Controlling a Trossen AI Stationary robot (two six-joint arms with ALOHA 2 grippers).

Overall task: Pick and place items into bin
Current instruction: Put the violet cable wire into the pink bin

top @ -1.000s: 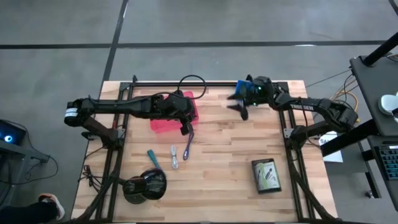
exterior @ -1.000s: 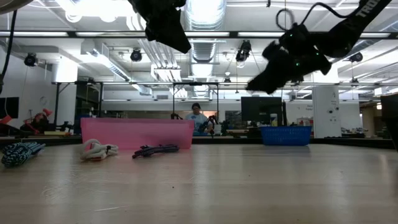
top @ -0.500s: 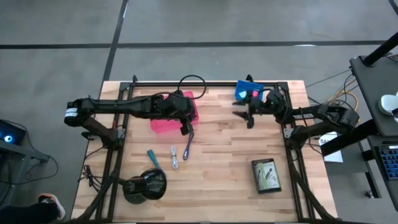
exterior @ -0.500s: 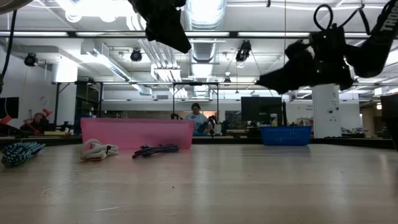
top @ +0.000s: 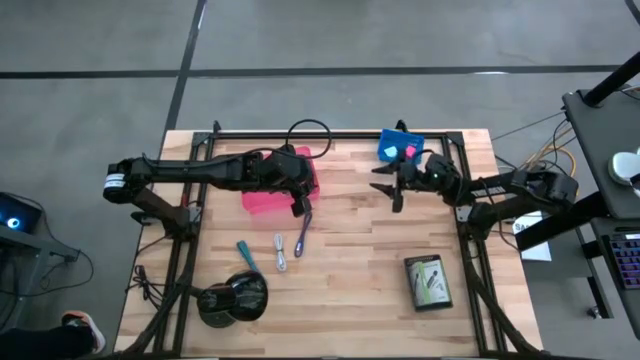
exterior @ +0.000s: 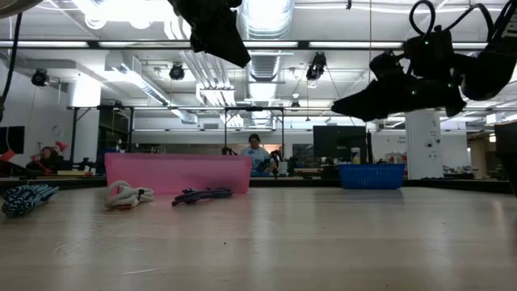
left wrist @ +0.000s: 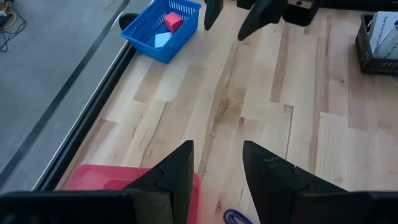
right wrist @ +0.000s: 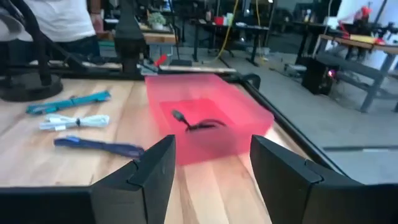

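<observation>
Two dark robot arms reached over a pale wooden plank table [top: 350,250] seen from above. The left gripper [top: 297,200] hung at the table's 11 o'clock, just over the near edge of a translucent pink rectangular plastic bin [top: 262,199]; its fingers [left wrist: 177,174] were spread apart and empty. Inside the pink bin lay a thin black cable [right wrist: 198,124], loosely curled.

The right gripper [top: 388,184] hovered at about 1 o'clock, pointing toward the table's centre, its fingers released and holding nothing. Just behind it, at the far edge, sat a small blue plastic mesh basket [top: 388,146]. The basket held a pink cube [left wrist: 173,22] and a pale, flat, light blue piece [left wrist: 163,40] beside it.

Several loose items lay on the bare wood toward 8 o'clock from the table's centre. A purple cord [top: 302,233], bundled long and narrow, lay just below the left gripper. Beside it was a grey-white cord [top: 280,252], also bundled. Further toward 8 o'clock lay a bundled teal cord [top: 245,254]. A big black round object [top: 233,295] sat near the front left corner. At about 5 o'clock a dark rectangular tray [top: 428,282] held a green and white packet [top: 431,281].
</observation>
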